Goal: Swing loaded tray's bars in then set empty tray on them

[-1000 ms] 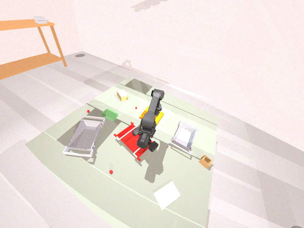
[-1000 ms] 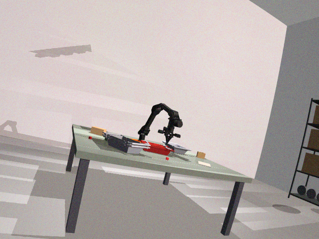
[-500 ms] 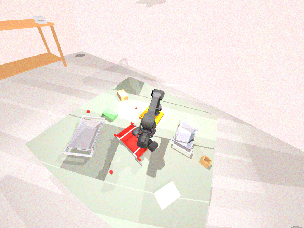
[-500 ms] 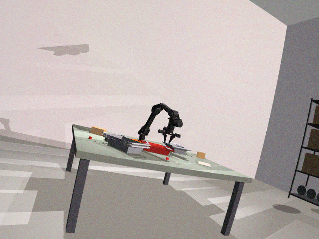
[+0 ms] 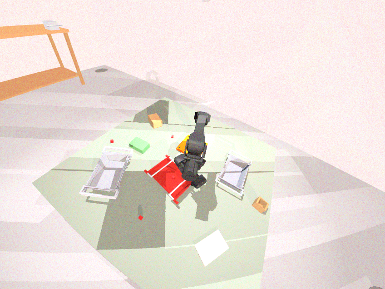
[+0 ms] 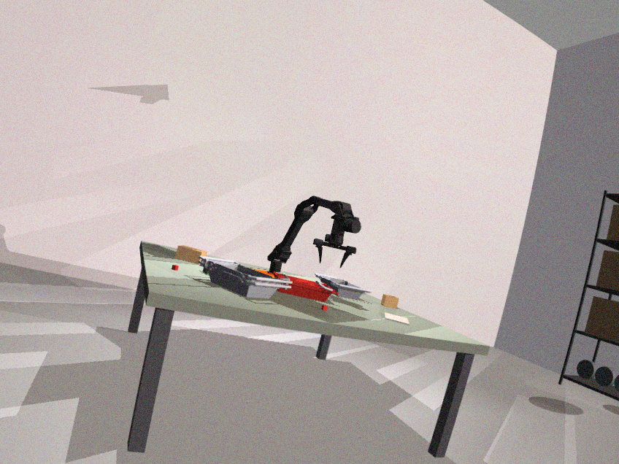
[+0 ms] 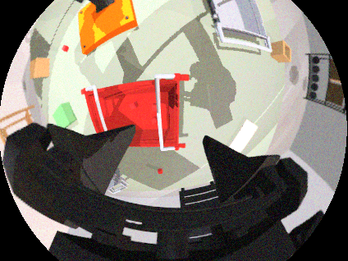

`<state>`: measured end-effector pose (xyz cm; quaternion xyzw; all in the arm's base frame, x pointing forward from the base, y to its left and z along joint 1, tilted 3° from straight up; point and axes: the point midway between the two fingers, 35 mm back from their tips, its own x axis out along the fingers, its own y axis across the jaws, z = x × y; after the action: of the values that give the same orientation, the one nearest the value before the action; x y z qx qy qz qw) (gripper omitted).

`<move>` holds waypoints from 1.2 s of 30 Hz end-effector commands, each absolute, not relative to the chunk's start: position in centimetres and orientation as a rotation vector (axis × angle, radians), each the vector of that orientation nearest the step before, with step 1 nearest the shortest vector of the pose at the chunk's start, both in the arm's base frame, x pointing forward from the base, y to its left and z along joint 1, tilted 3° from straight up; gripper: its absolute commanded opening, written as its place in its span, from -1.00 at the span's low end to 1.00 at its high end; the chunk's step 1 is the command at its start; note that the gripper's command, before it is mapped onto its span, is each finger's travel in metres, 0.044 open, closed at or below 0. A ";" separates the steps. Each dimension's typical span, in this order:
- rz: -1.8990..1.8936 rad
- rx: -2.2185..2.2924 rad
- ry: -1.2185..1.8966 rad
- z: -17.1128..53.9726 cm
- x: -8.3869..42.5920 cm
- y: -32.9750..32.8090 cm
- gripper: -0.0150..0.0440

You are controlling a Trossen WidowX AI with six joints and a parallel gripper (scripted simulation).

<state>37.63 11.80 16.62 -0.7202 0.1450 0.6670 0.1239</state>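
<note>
A red tray (image 5: 156, 165) (image 6: 304, 290) (image 7: 178, 116) stands mid-table with small red blocks inside, hard to make out. One white wire bar (image 5: 178, 189) (image 7: 159, 111) lies across its top near the card-side end. The other white bar (image 5: 160, 167) (image 7: 99, 107) lies across near the opposite end. My gripper (image 6: 331, 264) (image 7: 170, 134) is wide open and empty, above the red tray's card-side end, touching nothing. A large empty grey tray (image 5: 108, 177) (image 6: 239, 279) and a smaller empty grey tray (image 5: 234, 174) (image 6: 352, 290) (image 7: 242, 20) stand on either side.
A green block (image 5: 139, 145) (image 7: 64, 115), an orange block (image 5: 155, 120) (image 6: 190, 253) (image 7: 39, 67), a small open orange box (image 5: 260, 205) (image 6: 389, 300) (image 7: 281, 51) and a white card (image 5: 211, 247) (image 6: 396, 318) (image 7: 244, 135) lie around the trays. Several tiny red cubes are scattered.
</note>
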 end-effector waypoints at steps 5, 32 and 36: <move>1.592 -1.703 0.864 14.9 32.3 18.6 1.00; 0.777 -0.835 1.391 12.3 20.1 26.1 1.00; 0.653 -0.709 1.439 11.9 18.2 26.5 1.00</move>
<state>24.25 24.61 13.61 -0.4628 0.5378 0.4251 0.5620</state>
